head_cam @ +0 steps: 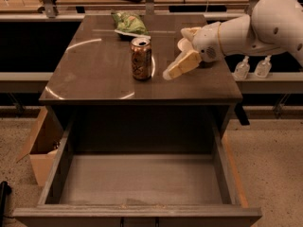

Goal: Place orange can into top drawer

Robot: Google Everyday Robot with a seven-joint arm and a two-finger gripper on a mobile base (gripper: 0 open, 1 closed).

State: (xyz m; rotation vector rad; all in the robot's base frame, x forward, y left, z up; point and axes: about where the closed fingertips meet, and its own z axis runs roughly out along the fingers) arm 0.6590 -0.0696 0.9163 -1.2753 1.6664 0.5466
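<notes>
The orange can stands upright on the table, around the middle between the left and right edges and a little nearer the front edge than the back. Its silver top with the pull-tab opening faces up. The gripper hangs over the right half of the table, just to the right of the can and not touching it. It reaches in from the right edge on a white arm. It is released and holds nothing: the lower of its cream fingers slants down toward the can with its tip close above the table, and the other sits higher and farther back. A sliver of a white bowl shows behind the gripper, mostly hidden by it. A green chip bag lies near the back edge, behind the can and apart from it. Under the front edge the top drawer is pulled fully out, its flat grey bottom bare and in shadow near the table. A cardboard box sits on the floor beside the drawer's left wall. Two small clear bottles stand past the right edge, below the arm.
</notes>
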